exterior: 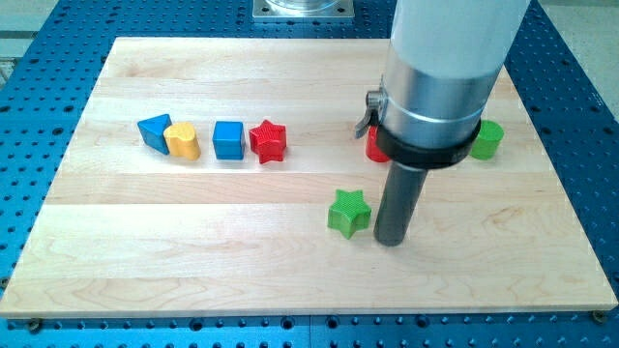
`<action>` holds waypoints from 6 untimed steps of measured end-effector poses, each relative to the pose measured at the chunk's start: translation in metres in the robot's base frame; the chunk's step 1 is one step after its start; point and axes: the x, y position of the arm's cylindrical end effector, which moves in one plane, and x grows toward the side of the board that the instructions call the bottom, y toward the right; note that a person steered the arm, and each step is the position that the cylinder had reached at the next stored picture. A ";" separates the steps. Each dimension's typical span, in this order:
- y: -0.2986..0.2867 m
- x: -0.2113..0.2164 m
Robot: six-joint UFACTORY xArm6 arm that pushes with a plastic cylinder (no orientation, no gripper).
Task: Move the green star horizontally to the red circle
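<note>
The green star (348, 212) lies on the wooden board (193, 242), right of centre and toward the view's bottom. My tip (390, 240) rests on the board just to the star's right, a small gap apart from it. The red circle (374, 145) is mostly hidden behind the arm's body; only a red sliver shows, above and slightly right of the star.
A green block (487, 139), shape unclear, sits at the right, partly behind the arm. In a row at upper left lie a blue triangle (153, 130), a yellow block (182, 141), a blue square (228, 139) and a red star (268, 141).
</note>
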 end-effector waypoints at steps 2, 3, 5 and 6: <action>-0.075 -0.064; -0.075 -0.067; -0.110 -0.054; -0.148 -0.052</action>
